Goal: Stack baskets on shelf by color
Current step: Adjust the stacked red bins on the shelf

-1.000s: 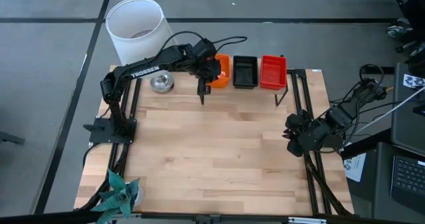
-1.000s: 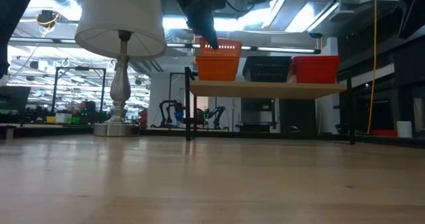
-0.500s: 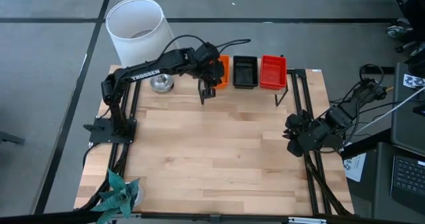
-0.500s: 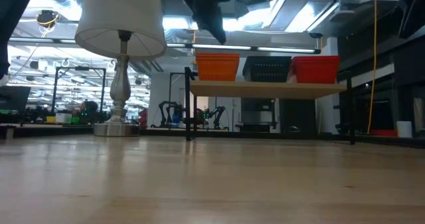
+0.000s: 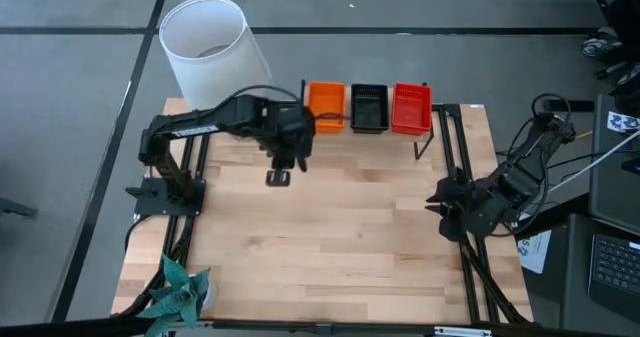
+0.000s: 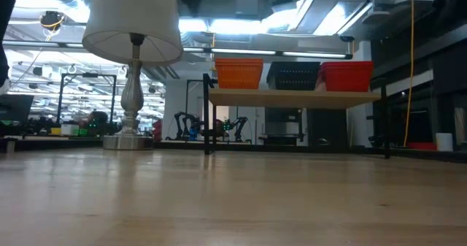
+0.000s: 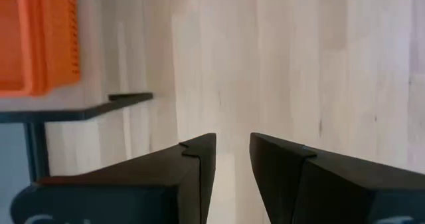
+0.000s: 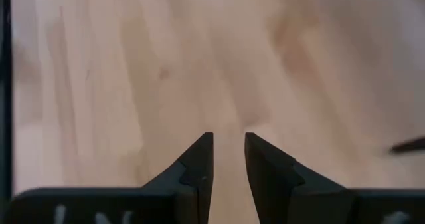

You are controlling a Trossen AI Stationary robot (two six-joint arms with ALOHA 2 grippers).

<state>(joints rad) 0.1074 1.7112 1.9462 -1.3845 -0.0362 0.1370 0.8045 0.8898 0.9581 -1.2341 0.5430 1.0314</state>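
**Three colour stacks on shelf, both grippers empty**

Baskets sit sorted on the shelf (image 6: pixel 292 98) at the table's far edge: orange stack (image 5: pixel 325 108) on the lamp side, black stack (image 5: pixel 368 108) in the middle, red stack (image 5: pixel 411 108) on the other end. In the low view they stand side by side along the plank, one colour per column, which is the grouping the task wants. No loose baskets visible on the tabletop (image 5: pixel 330 237), so my read is the sorting is done or close to it.

Left gripper (image 5: pixel 279 176) hangs over bare table just in front of the shelf, fingers (image 7: pixel 192 177) slightly apart, nothing between them. Orange stack is near it, up on the shelf and clear of the fingers; the wrist view catches it off to one side.

Right gripper (image 8: pixel 224 159) is moving at the table's right edge, well apart from the shelf, a narrow gap between its fingers, holding nothing.

Lamp (image 5: pixel 205 45) stands beside the shelf's orange end.
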